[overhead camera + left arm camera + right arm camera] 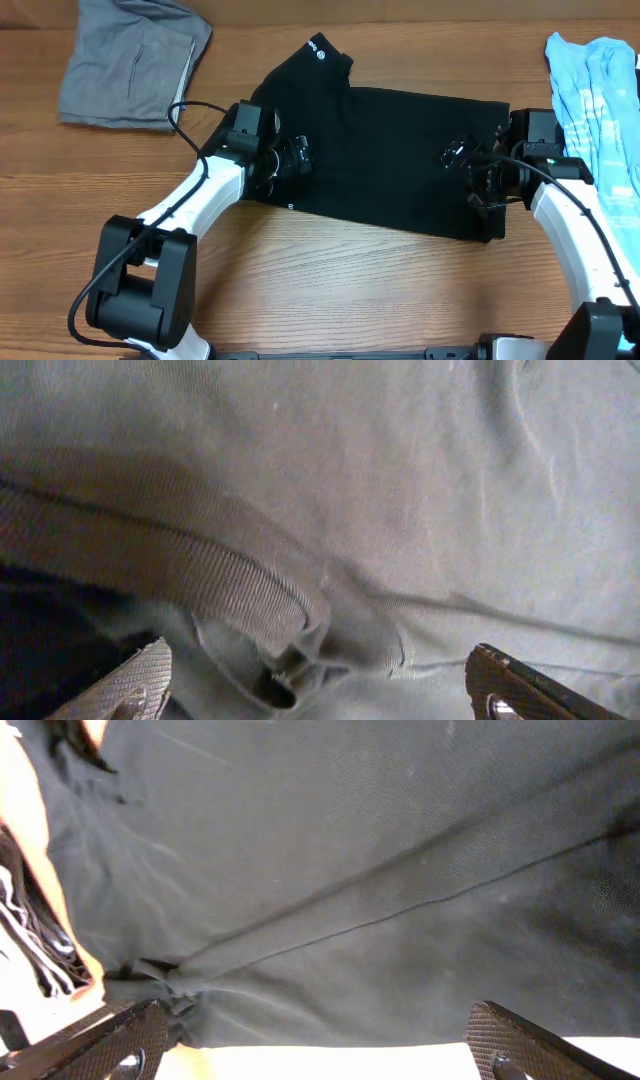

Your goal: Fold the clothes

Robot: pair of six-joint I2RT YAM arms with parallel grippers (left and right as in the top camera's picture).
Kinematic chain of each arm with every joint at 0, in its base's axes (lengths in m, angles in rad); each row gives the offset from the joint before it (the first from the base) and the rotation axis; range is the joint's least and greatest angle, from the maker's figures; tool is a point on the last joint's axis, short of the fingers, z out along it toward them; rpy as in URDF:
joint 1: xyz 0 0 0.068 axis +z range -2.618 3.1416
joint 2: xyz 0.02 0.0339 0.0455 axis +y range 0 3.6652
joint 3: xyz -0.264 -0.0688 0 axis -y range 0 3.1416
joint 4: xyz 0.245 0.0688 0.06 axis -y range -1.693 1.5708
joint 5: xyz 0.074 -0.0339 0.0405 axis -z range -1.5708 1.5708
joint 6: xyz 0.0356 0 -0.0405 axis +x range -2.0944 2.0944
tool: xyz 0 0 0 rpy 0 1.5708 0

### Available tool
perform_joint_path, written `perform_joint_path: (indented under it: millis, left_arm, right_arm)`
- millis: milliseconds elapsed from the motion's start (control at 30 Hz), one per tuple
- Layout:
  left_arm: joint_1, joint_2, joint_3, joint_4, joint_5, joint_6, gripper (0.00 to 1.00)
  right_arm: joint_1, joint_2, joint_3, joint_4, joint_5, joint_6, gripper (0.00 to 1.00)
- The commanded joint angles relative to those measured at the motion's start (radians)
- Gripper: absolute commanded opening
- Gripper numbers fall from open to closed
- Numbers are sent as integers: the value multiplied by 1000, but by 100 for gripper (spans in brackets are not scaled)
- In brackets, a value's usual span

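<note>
A: Entry one, black T-shirt [400,150]: markings?
B: Small white round logo [321,53] at the sleeve hem, with tiny white lettering beside it, too small to read.
A: Entry two, light blue shirt [600,90]?
B: Pale print, illegible.

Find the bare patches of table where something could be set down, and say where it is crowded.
Widest bare table: the front strip below the T-shirt, between the two arms. Also the left side below the grey garment, and the far strip between T-shirt and blue shirt. Crowded: both T-shirt ends, under the left gripper and right gripper.
</note>
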Motion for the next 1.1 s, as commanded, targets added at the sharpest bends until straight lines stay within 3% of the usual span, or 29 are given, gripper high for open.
perform_joint_path:
  millis: [0,233,267,433,467,700,767,800,933,967,1000,1033,1067]
  left_arm:
    - [-1,51,11,32,11,-13,93]
    - [-1,89,11,93,8,-8,84]
    - [-1,89,11,122,11,-8,73]
    - [-1,89,12,173,52,-18,43]
    - [-1,89,12,180,53,-20,28]
    - [-1,89,11,278,11,-28,15]
    - [-2,91,11,317,-62,-82,15]
    - [-2,93,11,368,-112,-109,21]
    - [-1,94,12,480,-64,-109,22]
    - [1,94,17,499,-11,-108,27]
    - [6,92,32,481,47,-101,38]
    - [16,84,58,403,85,-98,57]
    - [19,78,68,360,88,-98,64]
  right_arm:
    - [2,6,5,-3,11,-19,100]
    - [2,6,5,-23,13,-73,100]
    - [2,6,5,-34,29,-75,100]
    - [2,6,5,-56,76,-75,100]
    - [2,6,5,-58,83,-75,100]
    - [2,6,5,-58,82,-75,100]
    - [2,6,5,-59,82,-75,100]
    - [2,6,5,-60,82,-75,100]
    - [2,6,5,-64,82,-75,100]
    - [2,6,5,-69,82,-76,100]
    - [2,6,5,-74,82,-76,100]
    - [2,6,5,-78,83,-79,100]
    - [2,6,5,-80,87,-79,100]
